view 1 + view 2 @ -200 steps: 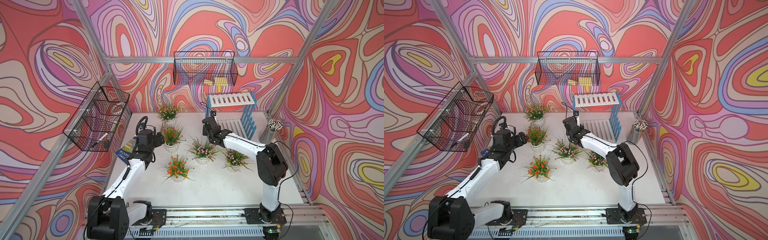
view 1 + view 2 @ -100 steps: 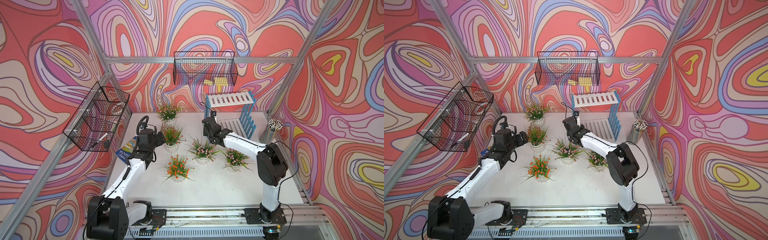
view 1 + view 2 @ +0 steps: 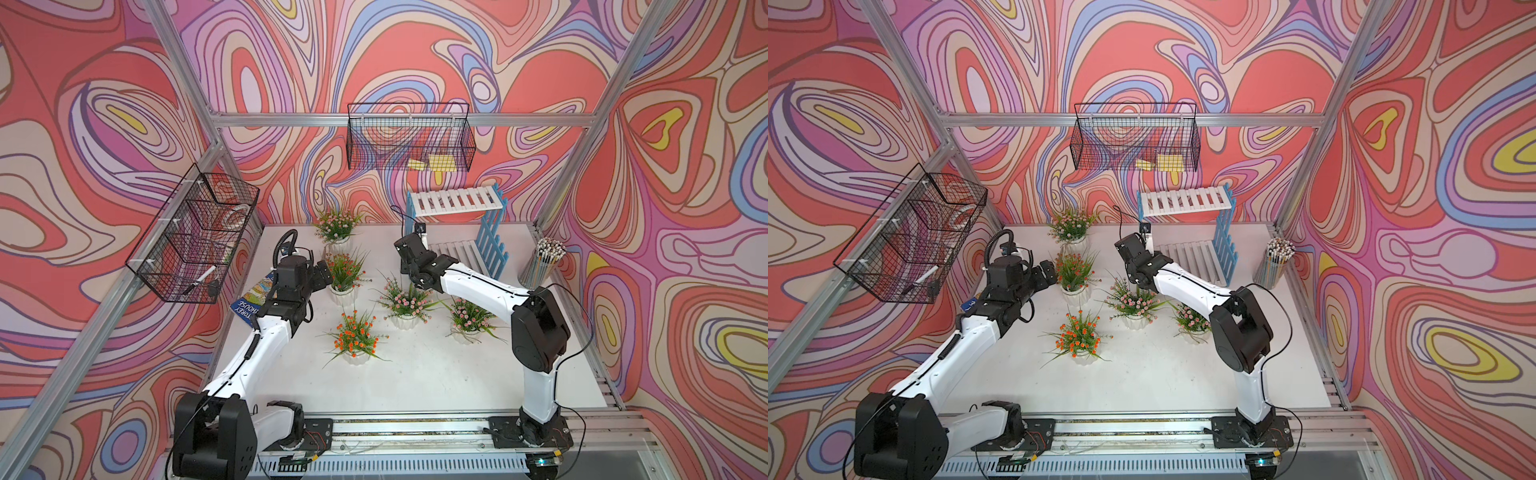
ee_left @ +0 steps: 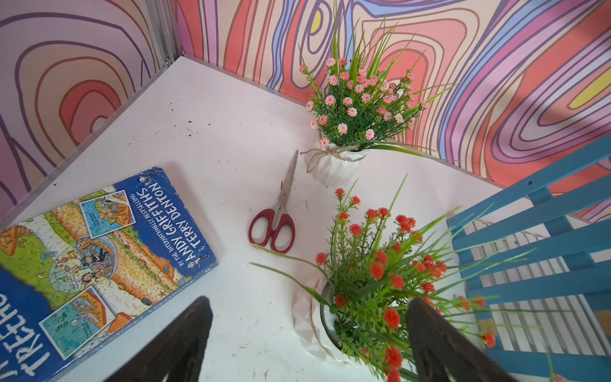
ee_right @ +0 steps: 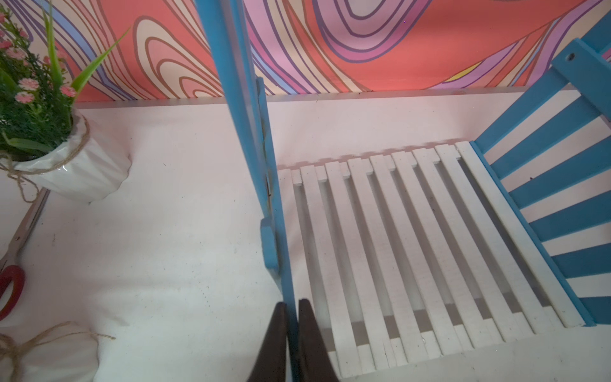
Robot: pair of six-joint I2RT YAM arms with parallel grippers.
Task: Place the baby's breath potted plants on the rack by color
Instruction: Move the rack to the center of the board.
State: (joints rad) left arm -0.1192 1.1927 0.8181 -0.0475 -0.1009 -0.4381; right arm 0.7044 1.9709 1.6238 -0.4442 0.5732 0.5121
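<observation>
The rack point(image 3: 457, 200) stands at the back right, with white slatted shelves and blue picket sides. My right gripper point(image 5: 291, 330) is shut on the rack's near blue side panel point(image 5: 244, 132), at its front edge, and shows in both top views point(image 3: 411, 243) point(image 3: 1133, 245). On the table stand three pink baby's breath potted plants point(image 3: 336, 224) point(image 3: 405, 299) point(image 3: 469, 316) and two orange ones point(image 3: 345, 270) point(image 3: 355, 334). My left gripper point(image 4: 307, 334) is open, well above the table beside the rear orange plant point(image 4: 373, 281), whose leaves reach between the fingers.
Red-handled scissors point(image 4: 274, 225) and a blue book point(image 4: 92, 251) lie at the back left of the table. A cup of pencils point(image 3: 544, 262) stands to the right of the rack. Black wire baskets point(image 3: 409, 141) point(image 3: 195, 237) hang on the back and left walls.
My right gripper has closed on the rack's blue side panel. My left gripper has opened slightly wider next to the orange plant; neither arm has shifted much.
</observation>
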